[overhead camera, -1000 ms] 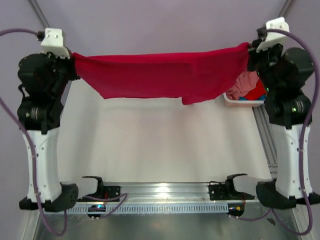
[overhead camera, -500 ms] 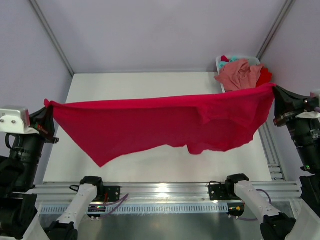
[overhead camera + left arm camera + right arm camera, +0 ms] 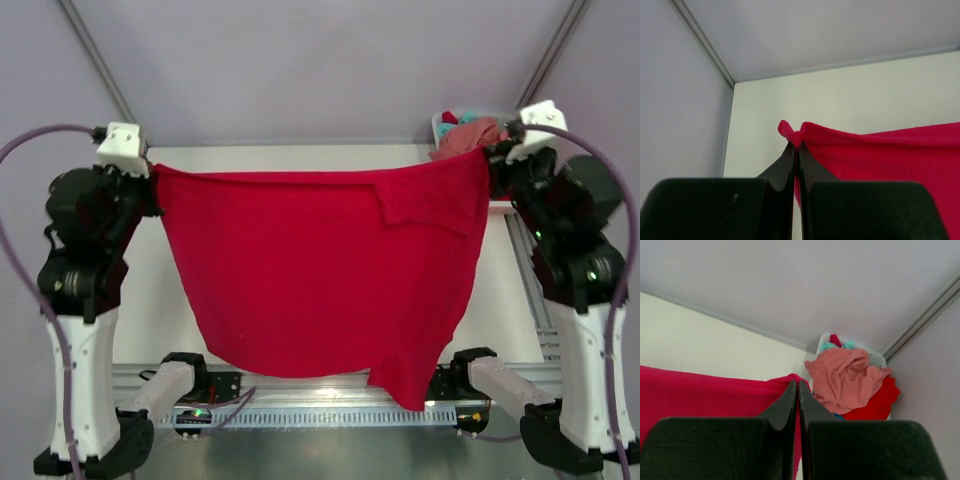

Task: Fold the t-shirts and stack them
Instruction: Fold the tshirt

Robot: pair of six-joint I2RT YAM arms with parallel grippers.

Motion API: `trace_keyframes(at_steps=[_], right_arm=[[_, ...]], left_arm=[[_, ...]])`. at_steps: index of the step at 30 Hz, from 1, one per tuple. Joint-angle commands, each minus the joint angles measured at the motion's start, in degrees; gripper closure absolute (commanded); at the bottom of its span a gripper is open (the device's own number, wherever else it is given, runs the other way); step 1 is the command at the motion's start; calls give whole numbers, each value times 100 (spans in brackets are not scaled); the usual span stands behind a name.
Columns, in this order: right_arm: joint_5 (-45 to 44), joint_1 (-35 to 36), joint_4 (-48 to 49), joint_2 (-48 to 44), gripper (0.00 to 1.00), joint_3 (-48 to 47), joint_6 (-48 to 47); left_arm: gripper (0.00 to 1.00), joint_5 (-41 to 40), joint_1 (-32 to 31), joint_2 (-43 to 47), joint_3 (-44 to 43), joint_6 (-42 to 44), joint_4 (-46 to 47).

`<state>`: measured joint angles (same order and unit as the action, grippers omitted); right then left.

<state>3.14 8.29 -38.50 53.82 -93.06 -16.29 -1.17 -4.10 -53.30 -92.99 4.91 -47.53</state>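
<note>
Two grippers on me: left gripper (image 3: pixel 795 146), right gripper (image 3: pixel 795 383). One red shirt (image 3: pixel 320 270). One basket (image 3: pixel 438 124): one pink shirt (image 3: pixel 845 375), one red cloth (image 3: pixel 875 400), teal bits (image 3: pixel 827 346), count unclear.

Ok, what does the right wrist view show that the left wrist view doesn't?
Only the right wrist view: the white basket in the far corner, heaped with a salmon pink shirt, a red garment and a bit of teal cloth. Only the left wrist view: the cloth corner bunched past the left gripper. Both: a shut gripper, here the right gripper too, pinching the wide red t-shirt above the pale table.
</note>
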Motion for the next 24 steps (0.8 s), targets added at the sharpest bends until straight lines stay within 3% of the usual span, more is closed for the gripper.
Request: trace_keyframes(at_steps=[1,14,24], right_arm=[[-217,-3,975,881,97,550,-93],[-849,-346,2785,3677,97,1087,-32],[-1140,-698,3357,4408,97,1281,-67]], left_arm=[[100,-191,49,-784,290,160,1007],[100,-938,58,-3203,870,169,3257],[100,-1105,208,-4180,1134,107,3996]])
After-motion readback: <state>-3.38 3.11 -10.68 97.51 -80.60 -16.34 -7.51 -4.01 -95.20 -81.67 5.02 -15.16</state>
